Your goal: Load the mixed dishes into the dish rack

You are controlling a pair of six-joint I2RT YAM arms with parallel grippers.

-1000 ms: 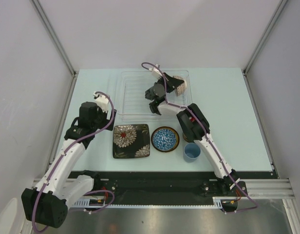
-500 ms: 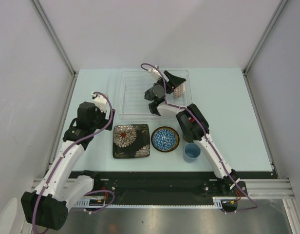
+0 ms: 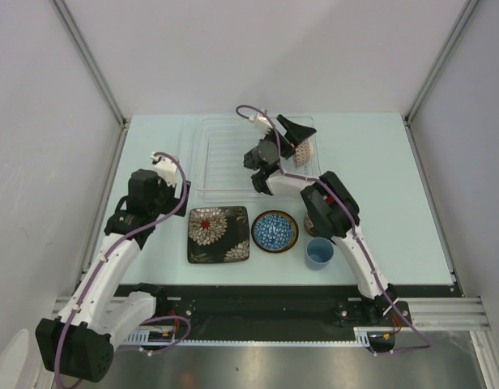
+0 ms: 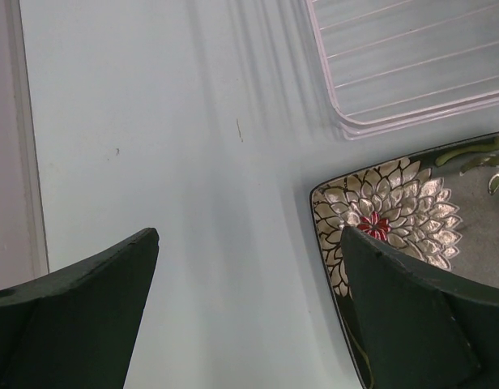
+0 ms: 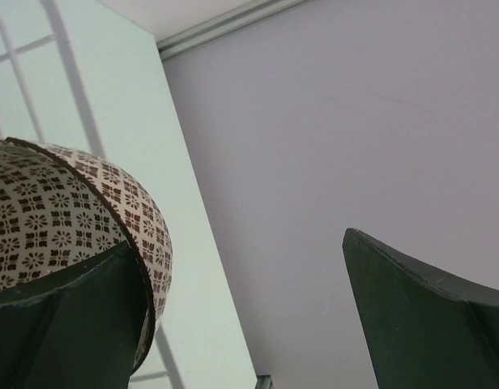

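The clear dish rack (image 3: 217,154) lies at the back of the table. A beige patterned bowl (image 3: 303,151) stands on edge at the rack's right end. My right gripper (image 3: 296,138) is open around its rim; in the right wrist view the bowl (image 5: 63,211) rests against the left finger (image 5: 79,316), and the right finger stands far off. In front of the rack sit the black floral plate (image 3: 218,233), the blue bowl (image 3: 275,231) and the light-blue cup (image 3: 319,252). My left gripper (image 4: 248,243) hangs open over bare table just left of the plate (image 4: 395,211).
The rack's near left corner (image 4: 411,73) shows at the top right of the left wrist view. Grey walls and metal frame posts (image 3: 91,61) close in the table on three sides. The arms' black base rail (image 3: 258,304) runs along the near edge.
My right gripper has opened and let go of the beige bowl, which stays on edge in the rack. The left arm has barely shifted.
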